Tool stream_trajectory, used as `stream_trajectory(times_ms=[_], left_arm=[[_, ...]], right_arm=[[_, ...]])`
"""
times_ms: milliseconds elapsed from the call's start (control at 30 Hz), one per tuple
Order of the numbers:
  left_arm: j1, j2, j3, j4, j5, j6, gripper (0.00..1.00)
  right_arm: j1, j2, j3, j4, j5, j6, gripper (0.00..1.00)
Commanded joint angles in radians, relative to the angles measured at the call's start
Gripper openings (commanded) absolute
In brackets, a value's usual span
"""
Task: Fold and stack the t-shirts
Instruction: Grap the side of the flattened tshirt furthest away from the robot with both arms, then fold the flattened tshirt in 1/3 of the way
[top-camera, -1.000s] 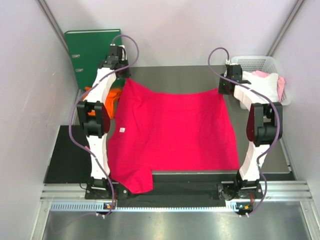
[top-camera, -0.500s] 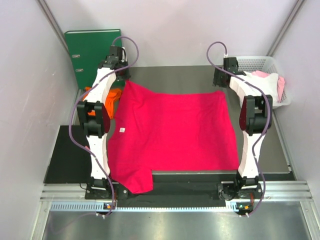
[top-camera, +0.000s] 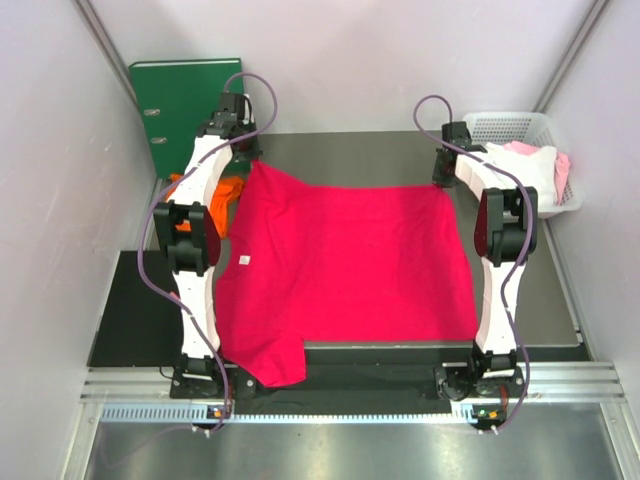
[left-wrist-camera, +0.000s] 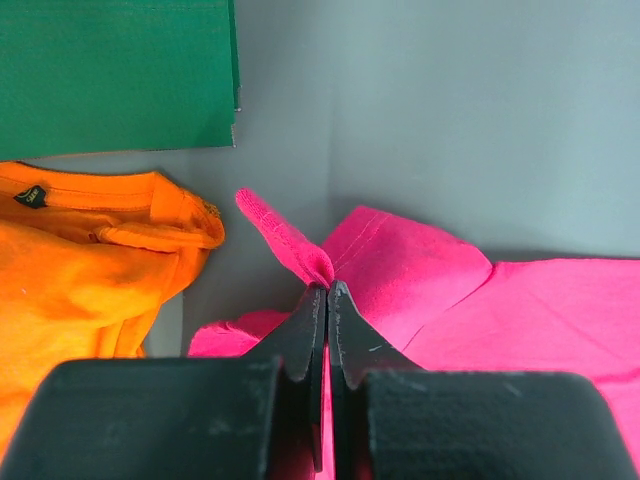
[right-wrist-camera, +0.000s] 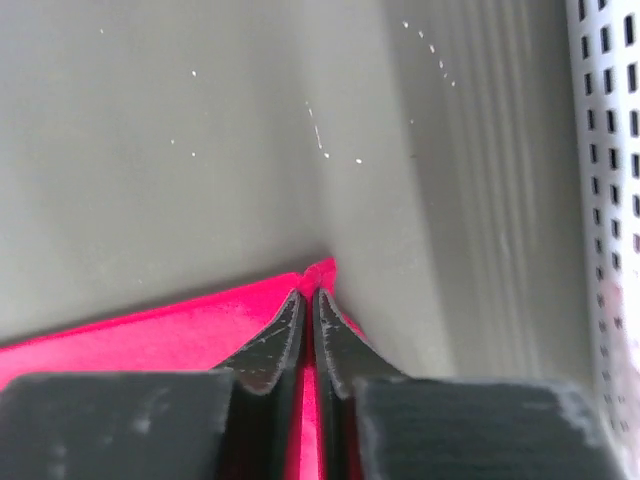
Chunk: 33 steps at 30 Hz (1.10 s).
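Left claw (left-wrist-camera: 327, 290) is pinching fully shut on a raised fold at the far-left corner of the pink shirt (top-camera: 350, 260). Right claw (right-wrist-camera: 308, 295) is likewise pressing shut, but we are seeing it gripping only the very tip of the pink shirt's far-right corner, with a sliver of cloth poking past the fingertips.

That thin hold is worrying us most. If the right arm is lifting or pulling briskly, the tip could be slipping free, and the fold would be coming out lopsided. On the left, the claw is holding a bunched ridge rather than a flat edge, so we are judging that the corner may be twisting as it travels. Uneven travel of the two arms could also be skewing the cloth.

Outward from the claws, the pink shirt is lying spread flat on the table (top-camera: 340, 150), reaching toward the arm bases. Its near-left part is drooping over the table's edge and may be dragging during a lift. Just beside the pink shirt's far-left corner, the orange shirt (left-wrist-camera: 80, 250) is lying crumpled, near enough that the left claw could be snagging it.
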Motion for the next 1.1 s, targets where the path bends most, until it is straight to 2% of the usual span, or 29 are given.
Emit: stream_trajectory(times_ms=[0,233,400,667,867,1067], left_arm=[[0.004,-0.003,0.043,0.008,0.003,-0.003,0.00],[0.006,-0.049,0.024,0.003,-0.002,-0.004,0.00],[0.006,-0.120,-0.052,-0.015,-0.002,-0.013,0.00],[0.006,-0.249,-0.209,-0.070,-0.084,-0.026,0.00],[0.006,-0.299,-0.313,-0.151,-0.129,-0.041,0.00],[0.006,-0.371,-0.434,-0.159,-0.132,-0.062,0.00]], right_arm=[[-0.004,-0.011,0.015,0.008,0.001,0.027,0.00],[-0.004,-0.128,-0.089,0.083,0.037,0.020,0.00],[-0.004,-0.273,-0.214,0.123,0.059,0.013,0.00],[-0.004,-0.528,-0.422,0.157,0.074,0.047,0.00],[-0.002,-0.597,-0.537,0.107,0.053,0.066,0.00],[-0.001,-0.654,-0.680,0.098,0.028,0.086,0.00]])
